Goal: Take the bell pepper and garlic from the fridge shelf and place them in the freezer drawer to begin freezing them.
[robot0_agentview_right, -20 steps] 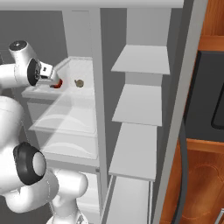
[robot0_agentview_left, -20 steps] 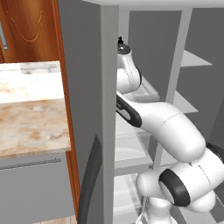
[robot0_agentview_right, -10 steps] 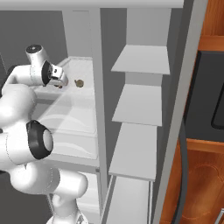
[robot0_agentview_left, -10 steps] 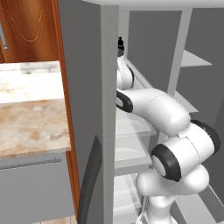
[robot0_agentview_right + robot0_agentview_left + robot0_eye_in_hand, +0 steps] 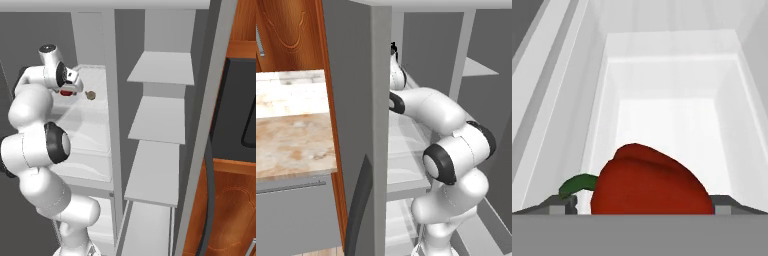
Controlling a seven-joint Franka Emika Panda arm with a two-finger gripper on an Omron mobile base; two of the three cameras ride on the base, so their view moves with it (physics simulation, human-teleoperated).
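The white arm with dark joints reaches deep into the open grey fridge, its claw (image 5: 641, 205) lowered over the translucent pale glass fridge shelf (image 5: 92, 127) with the raised light-grey rim. From the hand's own camera, a glossy red bell pepper (image 5: 649, 182) with a curved green stem lies right between the two dark finger tips (image 5: 566, 204), which stand spread wide on either side of it; whether they touch its skin I cannot tell. In the right base view the pepper (image 5: 66, 92) shows as a small red patch just under the hand, near the back left part of the shelf. Just beside it, towards the shelf's right edge, sits the small roundish tan-brown garlic (image 5: 91, 95), apart from the claw and untouched. Right of the grey divider, four opaque grey shelves (image 5: 159, 119) step down one below another. In the left base view a marbled beige and brown table (image 5: 291, 130) stands left of the fridge wall, with a wooden cabinet door (image 5: 288, 35) behind it.
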